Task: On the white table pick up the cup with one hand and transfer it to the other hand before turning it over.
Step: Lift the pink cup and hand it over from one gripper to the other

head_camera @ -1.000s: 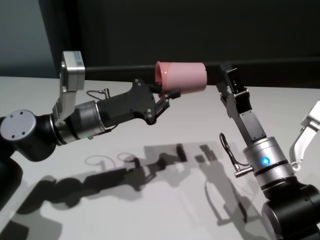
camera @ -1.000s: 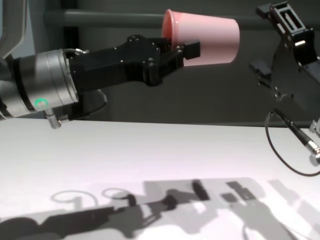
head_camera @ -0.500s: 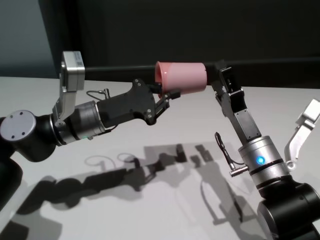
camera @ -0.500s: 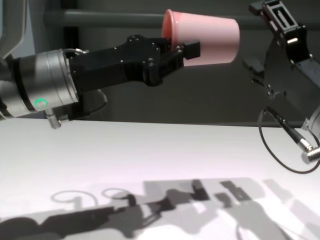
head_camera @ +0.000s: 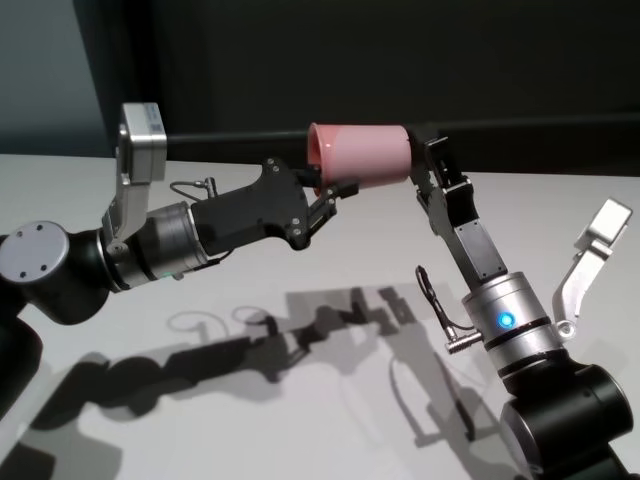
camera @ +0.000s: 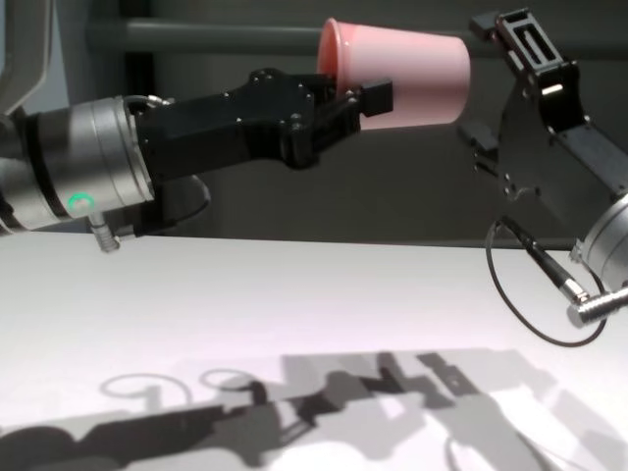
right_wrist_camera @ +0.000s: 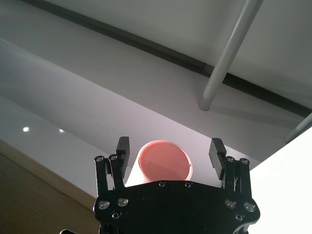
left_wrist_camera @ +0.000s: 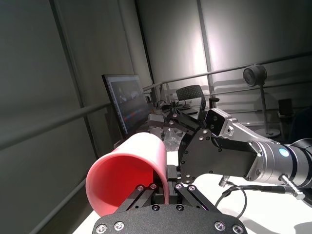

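Closing on cup [head_camera: 360,154] base, right pincer [right_wrist_camera: 169,148] open; left pincer [camera: 339,106] gripping rim. Centre, clamp, then release.

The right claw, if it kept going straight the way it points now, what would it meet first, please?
Most likely the cup's flat base: the open right claw frames it dead ahead, though the remaining gap is unclear.
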{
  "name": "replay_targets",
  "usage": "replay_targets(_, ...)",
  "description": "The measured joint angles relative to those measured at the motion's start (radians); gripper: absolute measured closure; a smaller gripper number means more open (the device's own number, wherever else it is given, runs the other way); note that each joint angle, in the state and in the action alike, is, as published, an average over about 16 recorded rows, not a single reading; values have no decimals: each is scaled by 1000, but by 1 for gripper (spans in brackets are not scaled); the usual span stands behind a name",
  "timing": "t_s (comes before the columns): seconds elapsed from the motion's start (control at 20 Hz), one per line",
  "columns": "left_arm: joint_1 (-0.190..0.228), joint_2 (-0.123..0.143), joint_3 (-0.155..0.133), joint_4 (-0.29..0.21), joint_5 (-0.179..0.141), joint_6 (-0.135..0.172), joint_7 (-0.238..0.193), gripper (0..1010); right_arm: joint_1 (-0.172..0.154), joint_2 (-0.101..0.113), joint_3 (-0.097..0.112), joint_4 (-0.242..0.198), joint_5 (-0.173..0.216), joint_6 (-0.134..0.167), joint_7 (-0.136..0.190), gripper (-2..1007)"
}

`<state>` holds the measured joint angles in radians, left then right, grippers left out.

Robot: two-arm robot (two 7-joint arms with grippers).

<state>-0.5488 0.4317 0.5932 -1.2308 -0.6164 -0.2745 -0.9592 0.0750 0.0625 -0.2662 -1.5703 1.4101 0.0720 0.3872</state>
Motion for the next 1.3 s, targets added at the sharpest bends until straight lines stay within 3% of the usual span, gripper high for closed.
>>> replay_targets(1.3, 0, 0, 0, 0, 0, 0, 0, 958, 44, -3, -72, 42, 90, -19, 20, 3)
